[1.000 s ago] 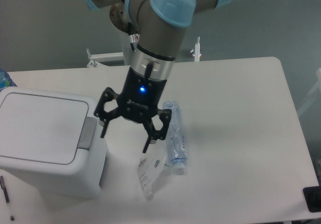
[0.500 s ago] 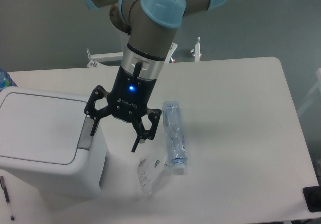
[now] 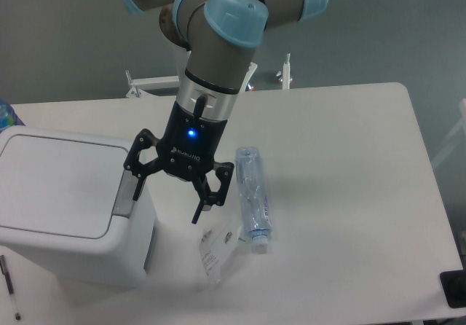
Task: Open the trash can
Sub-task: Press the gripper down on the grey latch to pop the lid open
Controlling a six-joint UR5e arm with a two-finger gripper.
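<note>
The trash can (image 3: 69, 205) sits at the near left end of the white worktop (image 3: 342, 165), a big boxy white bin with rounded corners. Its flat lid (image 3: 62, 183) lies shut, flush on top. The grey push latch (image 3: 128, 192) is on the can's right edge, facing the middle of the worktop.

Right at that latch is the gripper (image 3: 167, 200), pointing down from the grey and light-blue arm (image 3: 218, 55), a small blue light glowing on its black body. The jaws are spread wide with nothing between them. One finger (image 3: 137, 186) stands over the latch, at the can's right edge; whether it actually touches the latch I cannot tell from here. The other finger (image 3: 200, 207) hangs in the air to the right of the can, above bare worktop.

Further right of the can a clear plastic bottle (image 3: 253, 197) lies on its side. Beside the bottle's near end, between it and the can, lies a small clear packet with a printed label (image 3: 215, 248). A dark pen (image 3: 9, 285) lies in front of the can's near left corner.
</note>
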